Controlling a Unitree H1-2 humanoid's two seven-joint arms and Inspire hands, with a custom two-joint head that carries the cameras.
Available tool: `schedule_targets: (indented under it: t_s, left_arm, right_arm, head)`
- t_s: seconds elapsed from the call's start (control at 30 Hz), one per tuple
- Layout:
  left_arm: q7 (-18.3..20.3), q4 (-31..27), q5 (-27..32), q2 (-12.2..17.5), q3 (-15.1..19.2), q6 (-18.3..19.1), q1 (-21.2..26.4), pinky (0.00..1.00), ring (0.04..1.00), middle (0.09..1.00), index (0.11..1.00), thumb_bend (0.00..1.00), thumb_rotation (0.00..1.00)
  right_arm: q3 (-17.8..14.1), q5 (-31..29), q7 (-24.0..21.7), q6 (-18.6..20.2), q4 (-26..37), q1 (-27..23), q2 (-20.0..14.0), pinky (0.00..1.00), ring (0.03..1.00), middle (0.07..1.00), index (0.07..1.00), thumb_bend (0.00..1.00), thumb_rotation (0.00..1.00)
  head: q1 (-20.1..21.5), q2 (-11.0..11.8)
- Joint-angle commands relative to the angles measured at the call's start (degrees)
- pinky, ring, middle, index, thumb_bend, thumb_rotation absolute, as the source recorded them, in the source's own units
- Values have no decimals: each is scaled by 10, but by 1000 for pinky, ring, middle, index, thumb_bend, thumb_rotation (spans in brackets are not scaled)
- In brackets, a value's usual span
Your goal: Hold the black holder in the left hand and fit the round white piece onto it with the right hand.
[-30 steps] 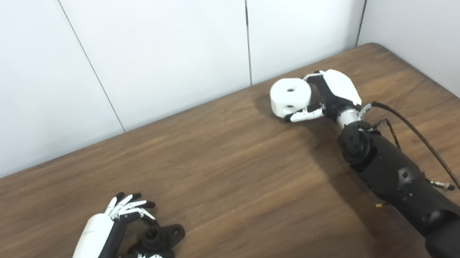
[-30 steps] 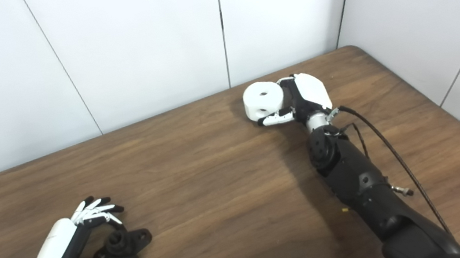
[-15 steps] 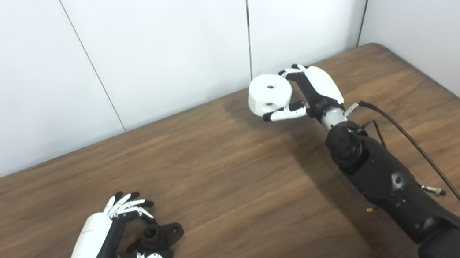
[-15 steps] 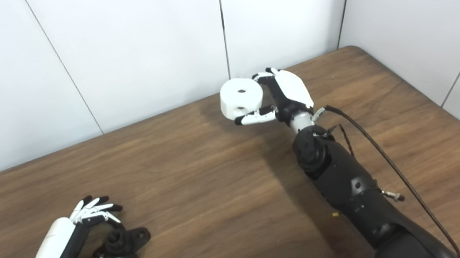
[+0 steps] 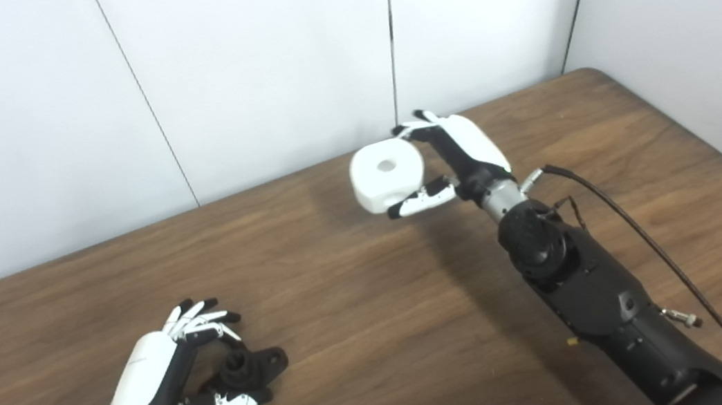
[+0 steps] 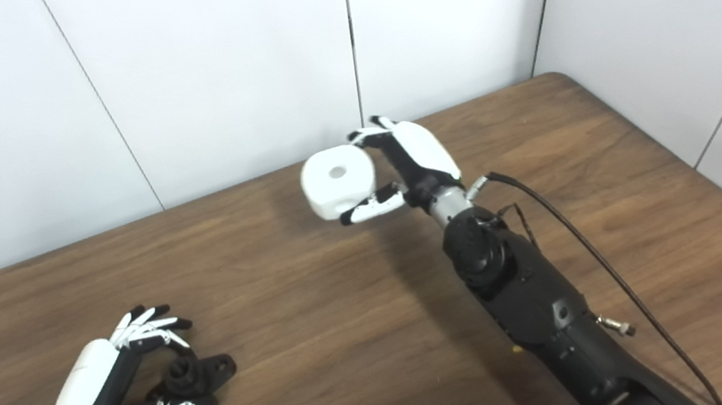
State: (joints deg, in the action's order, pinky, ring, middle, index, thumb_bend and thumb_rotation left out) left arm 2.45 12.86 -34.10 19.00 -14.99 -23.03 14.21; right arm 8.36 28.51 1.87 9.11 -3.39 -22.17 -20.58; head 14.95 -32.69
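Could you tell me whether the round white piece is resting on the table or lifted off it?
Lifted: the right hand holds the round white piece above the table.

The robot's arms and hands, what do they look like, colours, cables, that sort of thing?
Both hands, left hand and right hand, have smooth white backs, white fingers with black tips and black inner parts, and a silver metal wrist. The right forearm is a bulky black casing with a black cable looping along its outer side. Little of the left arm shows.

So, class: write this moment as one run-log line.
left hand: around black holder on table | right hand: holding round white piece aloft | fit: not yet done
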Motion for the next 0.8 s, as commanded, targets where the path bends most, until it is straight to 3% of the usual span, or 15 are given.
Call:
schedule_targets:
  t_s: [0.0, 0.27, 0.77]
  left_arm:
    - [-16, 14, -14, -5, -8, -5, -2, 1000, 922, 781, 482, 522, 46]
    - [-23, 21, -23, -7, -17, -1, 1, 1000, 926, 780, 482, 522, 47]
    - [-19, 11, -39, -14, -34, 25, 1, 1000, 952, 791, 483, 523, 49]
  right_arm:
    - [1, 1, -22, 9, 46, -14, -1, 1000, 957, 820, 486, 509, 151]
    - [22, -8, -97, 30, 124, -1, 5, 1000, 974, 831, 487, 509, 149]
    - [76, -11, -172, 29, 182, -7, 51, 1000, 962, 823, 486, 509, 150]
  head:
    - [-7, -3]
    - [-45, -20]
    - [-103, -42]
